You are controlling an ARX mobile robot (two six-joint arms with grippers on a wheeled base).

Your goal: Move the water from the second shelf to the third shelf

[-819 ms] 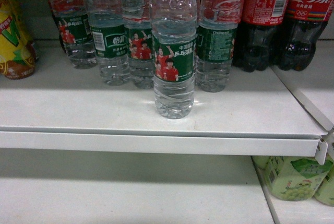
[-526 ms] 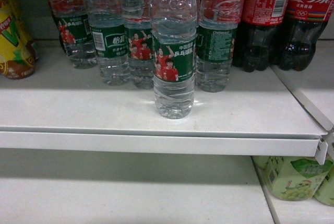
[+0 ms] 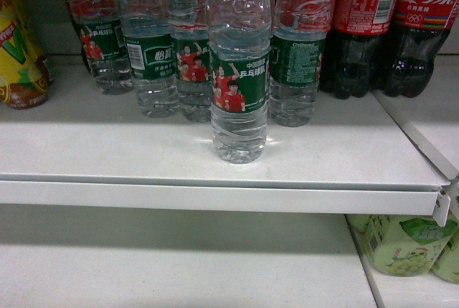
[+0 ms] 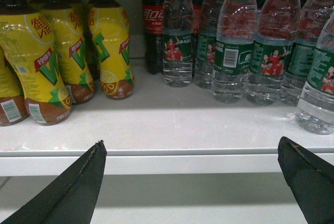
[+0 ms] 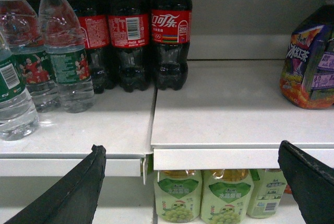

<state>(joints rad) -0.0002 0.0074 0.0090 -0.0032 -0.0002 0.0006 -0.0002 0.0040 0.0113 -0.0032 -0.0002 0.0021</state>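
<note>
One water bottle (image 3: 239, 85), clear and ribbed with a green label showing red-shirted athletes, stands upright alone near the front of the white shelf (image 3: 86, 150). Several more like it line up behind it. In the left wrist view that front bottle (image 4: 319, 88) is at the far right edge. My left gripper (image 4: 190, 151) hangs open below the shelf lip, well left of it, holding nothing. In the right wrist view the same bottle (image 5: 13, 98) is at the far left, and my right gripper (image 5: 190, 153) is open and empty in front of the shelf edge. Neither gripper shows in the head view.
Dark cola bottles (image 3: 391, 28) with red labels stand right of the water. Yellow tea bottles (image 4: 52, 51) fill the left. A purple drink bottle (image 5: 308, 67) sits far right. A lower white shelf (image 3: 172, 272) carries green grape drinks (image 5: 201, 195) at the right.
</note>
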